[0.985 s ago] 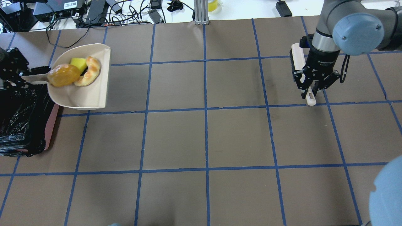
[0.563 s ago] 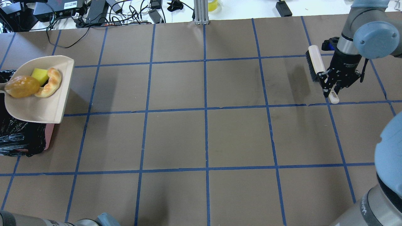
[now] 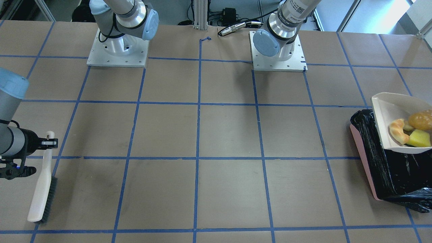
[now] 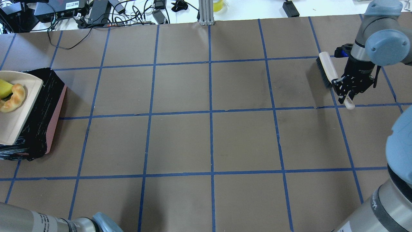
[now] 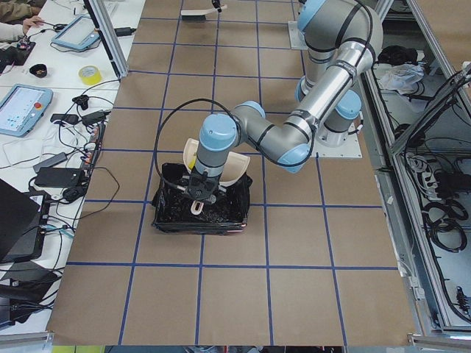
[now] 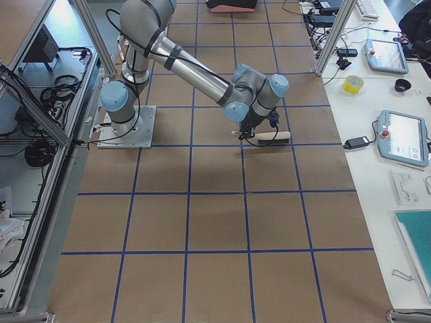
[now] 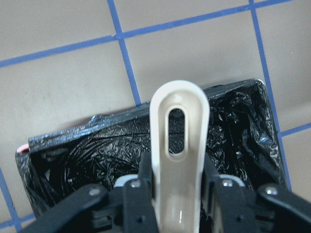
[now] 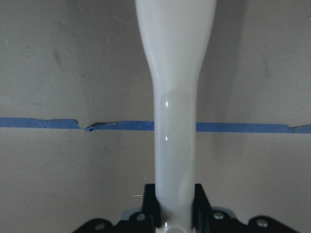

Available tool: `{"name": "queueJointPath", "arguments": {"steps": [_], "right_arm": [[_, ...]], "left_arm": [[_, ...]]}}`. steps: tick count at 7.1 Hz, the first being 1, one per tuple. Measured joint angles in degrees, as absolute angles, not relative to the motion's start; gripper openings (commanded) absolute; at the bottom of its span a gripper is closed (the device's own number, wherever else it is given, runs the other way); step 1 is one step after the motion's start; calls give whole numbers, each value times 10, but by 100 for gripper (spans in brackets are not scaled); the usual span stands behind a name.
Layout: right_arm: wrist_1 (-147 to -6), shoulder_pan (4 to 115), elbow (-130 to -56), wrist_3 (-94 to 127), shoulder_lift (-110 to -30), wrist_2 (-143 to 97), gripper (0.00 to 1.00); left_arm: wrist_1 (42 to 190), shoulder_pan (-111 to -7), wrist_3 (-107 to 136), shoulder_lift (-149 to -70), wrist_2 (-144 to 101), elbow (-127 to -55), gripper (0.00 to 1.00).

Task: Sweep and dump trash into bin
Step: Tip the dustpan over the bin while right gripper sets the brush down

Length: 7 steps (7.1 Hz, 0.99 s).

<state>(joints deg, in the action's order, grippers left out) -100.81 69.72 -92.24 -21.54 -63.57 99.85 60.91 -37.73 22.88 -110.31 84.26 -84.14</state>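
Observation:
The beige dustpan (image 4: 17,111) hangs over the bin (image 4: 48,96), a pink container (image 3: 362,158) lined with a black bag. On the pan lie the tan bread crescent (image 4: 13,98), the yellow sponge (image 4: 4,88) and the yellow-brown potato (image 3: 422,118); the potato is cut off in the overhead view. My left gripper (image 7: 179,182) is shut on the dustpan handle (image 7: 179,126), above the open bag (image 7: 243,131). My right gripper (image 4: 349,93) is shut on the handle (image 8: 176,97) of a white brush (image 4: 326,69) at the far right, bristles near the table.
Cables and power bricks (image 4: 96,13) lie beyond the table's far edge. An aluminium post (image 4: 206,13) stands at the far middle. The two arm bases (image 3: 118,50) stand on plates at the robot's side. Blue tape lines grid the brown table (image 4: 209,135).
My left arm carried the dustpan with the trash to the left until it hangs over the bin. My right arm moved the brush to the right, still holding it.

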Motion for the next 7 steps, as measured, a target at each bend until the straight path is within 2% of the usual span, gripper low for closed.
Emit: {"name": "queueJointPath", "arguments": {"steps": [1,3,5,6,7], "right_arm": [[-1008,697,-926,-214,-636,999,8],[-1015,697,-928,-209,-635,995,41],[-1017,697,-928,-208,-635,992,83],[-1018,697,-928,-209,-635,992,97],[-1018,697,-927,-212,-635,991,100]], "left_arm": [[593,-366,202,-1122,831,-826,0],[585,-357,172,-1164,812,-759,0],[574,-357,170,-1197,755,-713,0],[563,-360,173,-1208,724,-710,0],[549,-365,174,-1218,697,-709,0]]}}
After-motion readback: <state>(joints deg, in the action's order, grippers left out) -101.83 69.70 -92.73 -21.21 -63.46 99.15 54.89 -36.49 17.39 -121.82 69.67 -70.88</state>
